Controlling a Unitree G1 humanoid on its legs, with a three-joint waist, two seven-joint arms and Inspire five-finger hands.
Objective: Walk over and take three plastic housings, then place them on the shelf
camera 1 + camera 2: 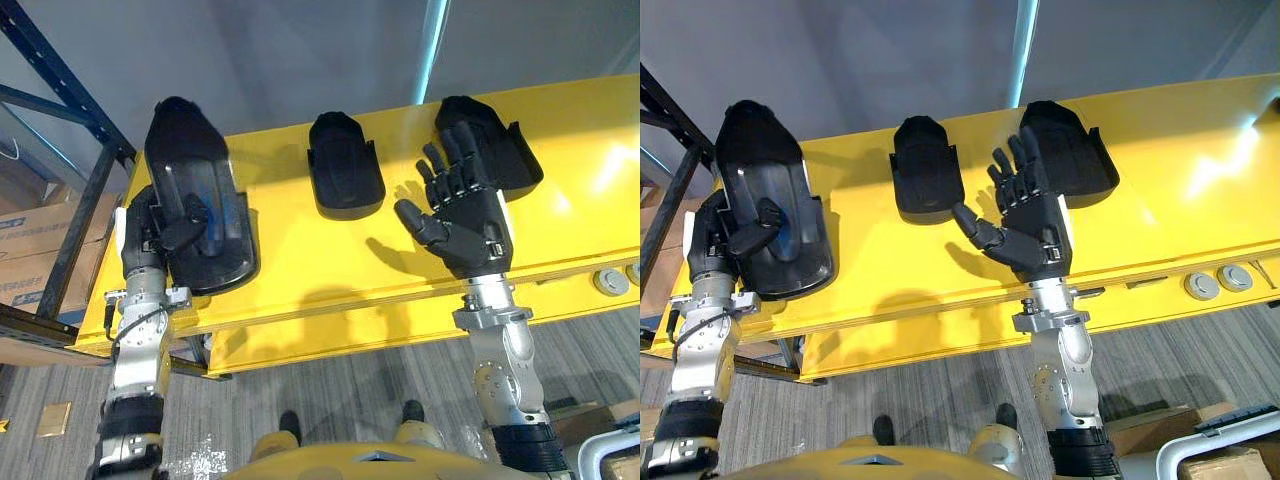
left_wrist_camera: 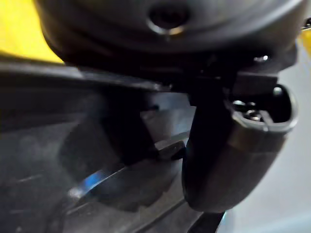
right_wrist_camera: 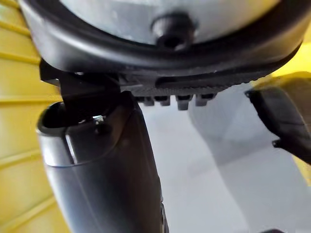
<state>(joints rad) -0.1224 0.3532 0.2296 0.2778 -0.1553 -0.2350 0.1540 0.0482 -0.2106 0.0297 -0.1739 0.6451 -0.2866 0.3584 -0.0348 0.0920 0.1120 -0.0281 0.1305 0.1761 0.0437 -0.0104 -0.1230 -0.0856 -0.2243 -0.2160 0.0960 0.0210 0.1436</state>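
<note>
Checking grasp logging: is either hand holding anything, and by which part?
Left hand grips a black plastic housing by its left side wall, thumb pressed on the inner face. Right hand is open, holding nothing.
</note>
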